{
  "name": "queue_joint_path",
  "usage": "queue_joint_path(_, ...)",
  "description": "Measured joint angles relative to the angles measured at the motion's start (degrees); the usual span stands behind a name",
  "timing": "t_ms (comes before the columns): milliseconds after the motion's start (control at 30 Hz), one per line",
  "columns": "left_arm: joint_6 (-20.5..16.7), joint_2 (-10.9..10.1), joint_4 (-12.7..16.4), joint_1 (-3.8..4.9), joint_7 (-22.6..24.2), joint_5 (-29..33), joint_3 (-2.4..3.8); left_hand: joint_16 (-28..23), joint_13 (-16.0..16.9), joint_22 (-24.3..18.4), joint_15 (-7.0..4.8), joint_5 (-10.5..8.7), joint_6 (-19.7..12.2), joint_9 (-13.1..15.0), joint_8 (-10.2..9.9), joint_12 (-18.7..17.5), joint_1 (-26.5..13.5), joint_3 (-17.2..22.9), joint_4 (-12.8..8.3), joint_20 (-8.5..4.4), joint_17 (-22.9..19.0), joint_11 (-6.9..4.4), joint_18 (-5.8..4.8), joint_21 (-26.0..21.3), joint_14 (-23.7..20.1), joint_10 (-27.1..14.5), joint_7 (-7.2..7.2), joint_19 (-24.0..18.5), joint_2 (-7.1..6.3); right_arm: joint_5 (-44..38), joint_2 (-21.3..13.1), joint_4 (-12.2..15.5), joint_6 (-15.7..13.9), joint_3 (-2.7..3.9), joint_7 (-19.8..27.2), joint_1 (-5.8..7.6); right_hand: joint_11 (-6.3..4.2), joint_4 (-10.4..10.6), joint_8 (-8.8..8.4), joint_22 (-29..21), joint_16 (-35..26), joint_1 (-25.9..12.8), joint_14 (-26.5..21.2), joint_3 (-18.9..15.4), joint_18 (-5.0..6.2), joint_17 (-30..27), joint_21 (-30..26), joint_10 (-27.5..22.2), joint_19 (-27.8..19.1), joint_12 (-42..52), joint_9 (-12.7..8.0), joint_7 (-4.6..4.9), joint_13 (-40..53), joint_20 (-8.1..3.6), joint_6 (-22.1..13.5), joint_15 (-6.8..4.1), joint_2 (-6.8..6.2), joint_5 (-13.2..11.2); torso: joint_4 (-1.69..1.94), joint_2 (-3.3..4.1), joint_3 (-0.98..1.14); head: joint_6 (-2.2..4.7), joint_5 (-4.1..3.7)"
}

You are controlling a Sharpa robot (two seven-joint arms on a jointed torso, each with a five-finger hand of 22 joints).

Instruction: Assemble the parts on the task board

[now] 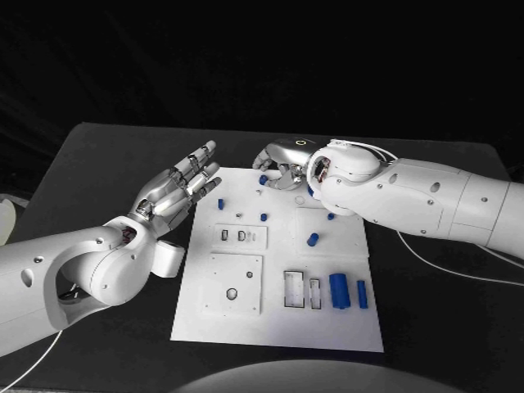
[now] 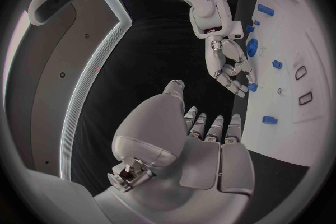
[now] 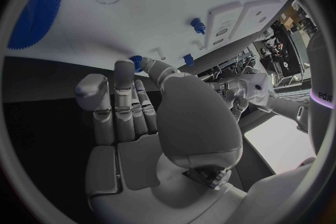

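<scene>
Where right hand (image 1: pixel 288 166) fingers curl, blue part (image 3: pixel 136 61) at fingertips (touching).

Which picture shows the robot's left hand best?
The head view: the whole left hand lies open beside the board, fingers spread, holding nothing. The left wrist view sees it from behind, palm and fingers. In the right wrist view it is small and far away.
</scene>
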Motion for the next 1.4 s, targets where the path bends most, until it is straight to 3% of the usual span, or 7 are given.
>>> queue_joint_path(133,0.02,-0.03,-0.02,0.0,-0.03,0.12,0.0,0.0,0.0,0.0,0.0,0.0,0.0,0.0,0.0,0.0,0.0,0.0,0.0,0.0,0.0,0.0,0.0,0.0,0.0,0.0,0.0,0.0,0.0,-0.02,-0.63,0.28,-0.87,0.0,0.0,0.0,0.15,-0.48,0.0,-1.93,-1.92,0.21,-2.14,-1.25,0.0,-2.66,-2.03,-3.81,-1.71,0.14,-1.1,-0.53,0.03,0.3,-2.0,0.31,-0.21,-0.17,-0.01,0.0,-0.01,0.28,0.13)
queue_joint_path(233,0.03,-0.22,-0.01,0.0,-0.05,0.2,-0.01,0.0,0.0,0.0,0.0,0.0,0.0,0.0,0.0,0.0,0.0,0.0,0.0,0.0,0.0,0.0,-0.01,0.0,0.0,0.0,0.0,0.0,0.0,-0.16,-2.1,1.39,-2.36,-0.01,-0.02,0.36,-0.17,-0.72,0.7,-2.04,-1.92,0.62,-2.33,-1.5,0.15,-2.83,-2.16,-3.51,-1.9,1.77,-1.17,1.23,0.38,0.11,-0.6,0.1,0.19,0.43,-0.09,0.0,-0.02,0.52,0.32)
queue_joint_path(400,0.03,-0.57,0.08,0.0,-0.08,0.3,-0.02,0.0,0.0,0.0,0.0,0.0,0.0,-0.01,0.0,0.0,0.0,0.0,0.0,0.0,0.01,0.0,0.0,0.0,0.01,0.0,0.0,0.0,0.0,-0.31,-7.65,7.13,-4.77,0.11,-0.13,2.91,-0.07,-0.44,1.44,-4.14,-2.35,0.98,-3.57,-1.78,0.91,-3.29,-4.66,2.81,-3.84,6.4,-1.22,2.76,1.75,0.42,2.34,0.51,0.55,0.83,-0.25,-0.02,-0.12,0.73,0.43)
queue_joint_path(600,0.03,-0.65,0.13,0.0,-0.1,0.34,-0.02,0.0,0.04,0.0,-0.01,0.0,0.0,-0.01,0.0,0.0,0.0,0.05,-0.05,0.2,0.01,0.0,-0.01,0.0,0.01,0.0,0.0,0.2,0.0,-0.18,-15.62,15.18,-5.54,0.18,-1.08,4.93,-2.4,0.16,1.67,-5.03,-2.91,0.66,-4.01,-3.35,0.91,-3.69,-6.04,13.21,-4.6,18.3,-1.68,1.84,8.6,0.07,4.26,-0.04,0.23,-0.77,-0.35,-0.07,-0.18,0.65,0.39)
queue_joint_path(767,0.05,-0.73,0.22,0.0,-0.11,0.36,-0.08,0.0,0.04,0.0,0.09,0.0,0.21,-0.01,0.0,0.0,0.0,0.17,-0.17,0.2,0.02,0.0,-0.01,0.0,-0.09,0.0,0.21,0.21,0.0,-0.03,-19.46,17.82,-4.54,-0.07,-2.52,4.82,-5.75,2.85,1.1,11.36,22.17,-4.05,8.6,-7.69,-1.36,32.06,6.98,27.02,5.71,67.61,-2.36,-0.69,63.34,-1.89,5.74,-2.78,0.11,-1.54,-0.49,0.01,-0.15,0.77,0.29)
queue_joint_path(833,0.06,-0.74,0.23,0.0,-0.13,0.37,-0.17,0.0,0.04,0.0,0.18,0.0,0.21,-0.01,0.0,0.0,0.0,0.17,-0.17,0.2,0.02,0.0,-0.01,0.0,-0.18,0.0,0.21,0.2,0.0,-0.03,-20.78,18.28,-3.9,-0.18,-3.46,4.2,-6.11,4.15,1.1,15.72,29.48,-5.85,9.48,-8.83,-2.39,39.14,10.66,31.43,8.33,81.14,-2.36,-0.94,69.76,-2.35,5.97,-2.9,0.04,-1.9,-0.57,0.04,-0.1,0.81,0.28)
queue_joint_path(1400,0.38,-0.53,0.09,-0.01,-0.25,0.4,-0.34,0.0,0.03,0.01,0.18,0.0,0.21,-0.02,0.0,0.0,0.0,0.25,-0.24,0.2,0.03,0.24,-0.01,0.0,-0.18,0.18,0.21,0.2,0.0,-2.62,-23.01,17.71,-0.12,-0.36,-9.64,1.16,-6.28,6.8,0.56,17.17,36.48,-8.92,9.47,-10.88,-3.57,40.68,16.53,31.94,11.66,85.98,-2.18,-0.82,71.22,-2.77,5.65,-2.89,0.33,-2.28,-0.63,0.1,-0.05,0.7,0.35)
